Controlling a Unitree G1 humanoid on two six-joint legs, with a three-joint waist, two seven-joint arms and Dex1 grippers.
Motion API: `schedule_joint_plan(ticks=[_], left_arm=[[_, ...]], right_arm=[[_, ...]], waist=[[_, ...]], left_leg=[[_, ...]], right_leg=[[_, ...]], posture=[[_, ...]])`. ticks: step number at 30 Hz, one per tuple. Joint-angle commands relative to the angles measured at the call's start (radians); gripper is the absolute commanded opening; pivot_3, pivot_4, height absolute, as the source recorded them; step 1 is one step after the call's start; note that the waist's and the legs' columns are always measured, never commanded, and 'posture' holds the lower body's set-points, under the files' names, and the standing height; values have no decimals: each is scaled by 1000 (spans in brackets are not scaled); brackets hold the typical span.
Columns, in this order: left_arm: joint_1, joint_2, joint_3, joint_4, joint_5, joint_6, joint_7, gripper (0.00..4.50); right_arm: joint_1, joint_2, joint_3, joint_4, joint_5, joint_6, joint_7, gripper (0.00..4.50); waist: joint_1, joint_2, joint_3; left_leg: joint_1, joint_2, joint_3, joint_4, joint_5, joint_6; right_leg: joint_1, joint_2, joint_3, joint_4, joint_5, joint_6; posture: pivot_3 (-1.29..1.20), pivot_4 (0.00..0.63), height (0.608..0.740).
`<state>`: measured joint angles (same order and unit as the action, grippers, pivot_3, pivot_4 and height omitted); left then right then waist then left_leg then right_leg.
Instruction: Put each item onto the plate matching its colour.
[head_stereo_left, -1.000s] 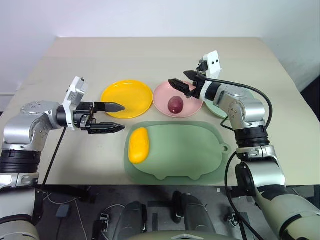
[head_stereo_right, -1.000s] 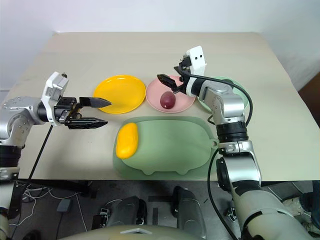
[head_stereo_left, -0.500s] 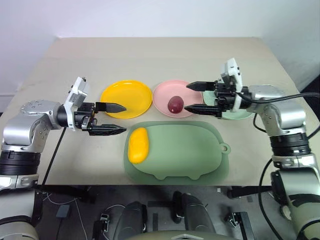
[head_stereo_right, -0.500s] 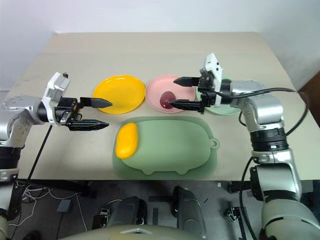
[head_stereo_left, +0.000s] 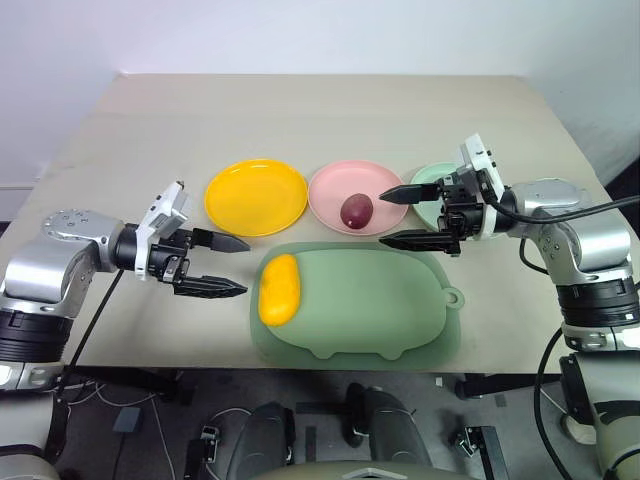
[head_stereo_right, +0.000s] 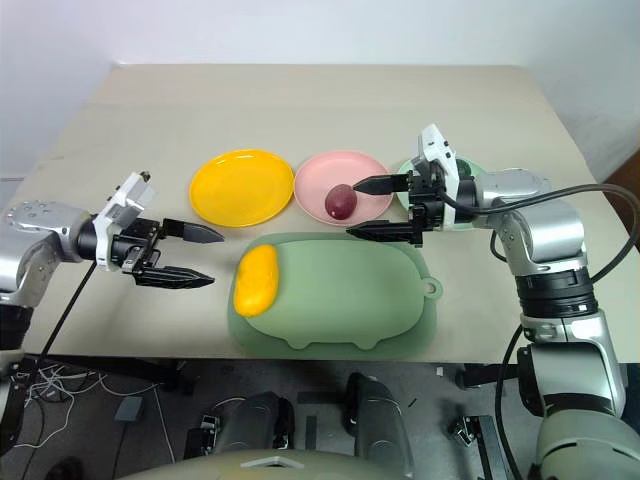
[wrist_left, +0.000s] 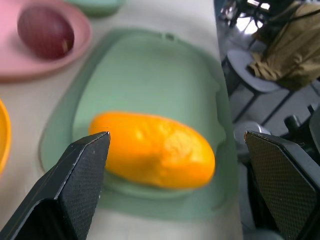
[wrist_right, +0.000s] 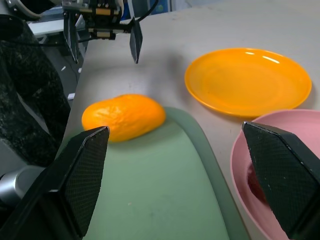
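A yellow oblong item (head_stereo_left: 278, 289) lies on the left end of a dull-green mat (head_stereo_left: 380, 300). A dark red-purple item (head_stereo_left: 356, 210) sits on the pink plate (head_stereo_left: 330, 188), between the yellow-orange plate (head_stereo_left: 256, 196) and the pale mint plate (head_stereo_left: 432, 175), which the right hand partly hides. My left gripper (head_stereo_left: 246, 266) is open, just left of the yellow item and pointing at it, holding nothing. My right gripper (head_stereo_left: 382, 218) is open and empty, pointing left beside the pink plate's right edge. The left wrist view frames the yellow item (wrist_left: 155, 150) between the fingers.
The beige table (head_stereo_left: 320, 110) stretches bare behind the three plates. The mat's small ring tab (head_stereo_left: 452, 297) sticks out on its right side. Cables hang from both forearms near the table's front corners.
My right gripper drew back from above the pink plate toward the right and turned to point left. My left gripper sank slightly toward the table's front edge.
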<state>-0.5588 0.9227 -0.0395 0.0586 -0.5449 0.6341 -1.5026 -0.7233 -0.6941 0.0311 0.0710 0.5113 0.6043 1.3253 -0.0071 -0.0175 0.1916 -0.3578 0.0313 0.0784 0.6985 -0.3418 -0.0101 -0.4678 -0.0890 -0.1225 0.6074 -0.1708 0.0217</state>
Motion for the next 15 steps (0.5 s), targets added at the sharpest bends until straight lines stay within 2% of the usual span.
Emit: schedule_joint_plan(ticks=[1,3,8,10,15], left_arm=[[-51,-4,20,-26,-27,103,67,4500],[-62,-15,40,-35,-63,167,99,4500],[-84,-115,141,-57,-125,210,263,4500],[-98,-123,170,-58,-208,326,274,4500],[-86,-147,211,-135,-227,342,389,4500]], right_arm=[[-1,13,-22,-50,31,3,-19,4482],[1,16,-20,-54,39,16,-27,4482],[-16,32,-21,-41,37,6,-51,4482],[-23,35,-21,-36,33,0,-54,4482],[-25,46,-22,-38,34,-1,-67,4482]], waist=[[-1,0,0],[-3,0,0],[-3,-1,1],[-4,-1,1],[-4,-1,1]], left_leg=[[0,0,0,0,0,0],[0,0,0,0,0,0],[0,0,0,0,0,0],[0,0,0,0,0,0],[1,0,0,0,0,0]], right_leg=[[0,0,0,0,0,0],[0,0,0,1,0,0],[0,0,0,3,0,0],[0,0,0,3,0,0],[0,0,0,3,0,0]], posture=[[0,150,740],[0,150,740],[0,150,740],[0,150,740],[0,150,740]])
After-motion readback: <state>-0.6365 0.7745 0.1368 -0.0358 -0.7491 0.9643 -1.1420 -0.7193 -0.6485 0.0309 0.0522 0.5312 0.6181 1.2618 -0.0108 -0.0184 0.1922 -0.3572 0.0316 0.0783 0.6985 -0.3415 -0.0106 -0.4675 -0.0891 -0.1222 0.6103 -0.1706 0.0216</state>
